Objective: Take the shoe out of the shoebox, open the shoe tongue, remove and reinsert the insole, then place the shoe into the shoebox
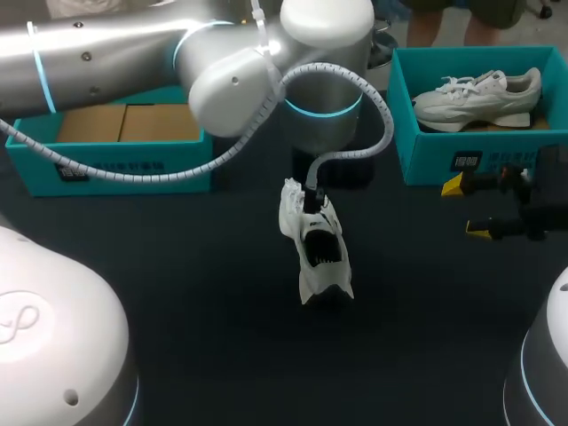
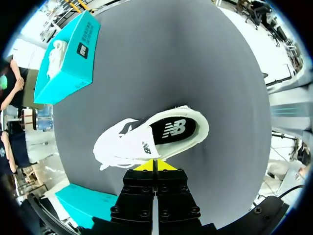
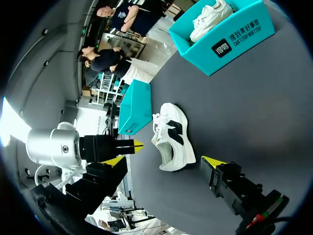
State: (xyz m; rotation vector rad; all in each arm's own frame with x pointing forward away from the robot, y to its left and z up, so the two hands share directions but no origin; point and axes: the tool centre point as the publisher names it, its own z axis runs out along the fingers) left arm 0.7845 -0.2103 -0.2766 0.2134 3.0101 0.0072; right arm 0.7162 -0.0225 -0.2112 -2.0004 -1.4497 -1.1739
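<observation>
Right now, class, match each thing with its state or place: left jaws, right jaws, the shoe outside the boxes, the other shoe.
Things: 1 left gripper jaws; 2 right gripper jaws; 3 loose shoe; 4 second shoe.
States: A in the shoebox; B open; C upright on the table; D shut.
Pairs: 1-D, 2-B, 3-C, 4-A.

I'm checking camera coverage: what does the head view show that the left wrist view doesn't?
Only the head view shows the right gripper, open, near the box holding the second shoe. Both views look into the loose shoe at its dark insole. Both show that shoe, that box, the other box and the left gripper.
</observation>
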